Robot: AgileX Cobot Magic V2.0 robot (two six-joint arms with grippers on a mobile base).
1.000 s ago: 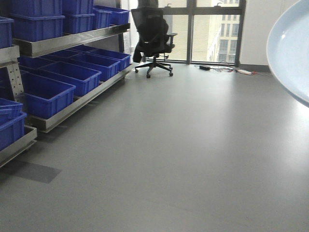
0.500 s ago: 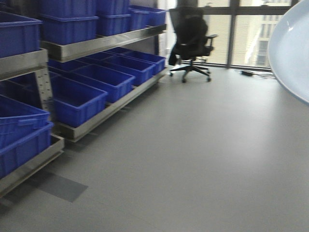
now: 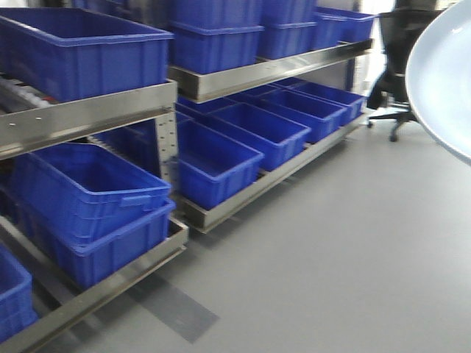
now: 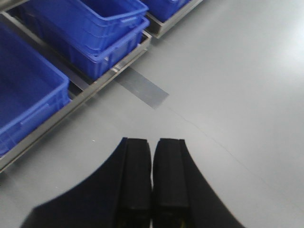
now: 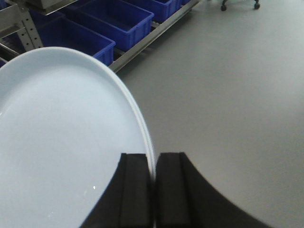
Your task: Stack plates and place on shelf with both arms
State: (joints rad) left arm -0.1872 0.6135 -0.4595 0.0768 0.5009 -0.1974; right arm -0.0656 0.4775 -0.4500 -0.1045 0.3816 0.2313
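Note:
A pale bluish-white plate point(image 5: 61, 133) fills the left half of the right wrist view. Its rim shows as two thin edges close together, so I cannot tell whether it is one plate or two stacked. My right gripper point(image 5: 153, 157) is shut on that rim, one finger on each side. The same plate point(image 3: 445, 73) juts in at the right edge of the front view, held above the floor. In the left wrist view, my left gripper point(image 4: 152, 142) is shut with nothing in it, above bare grey floor. The metal shelf point(image 3: 96, 114) stands to the left.
The shelf carries blue plastic bins point(image 3: 88, 195) on its upper and lower levels, with a low steel rail point(image 4: 71, 102) at floor level. A black office chair point(image 3: 401, 44) stands at the far right. A darker patch point(image 3: 173, 309) marks the grey floor by the rack.
The front view has swung toward the shelf: the rack and bins now fill the left and middle and look nearer, and the chair has slid right. The plate keeps its place in view.

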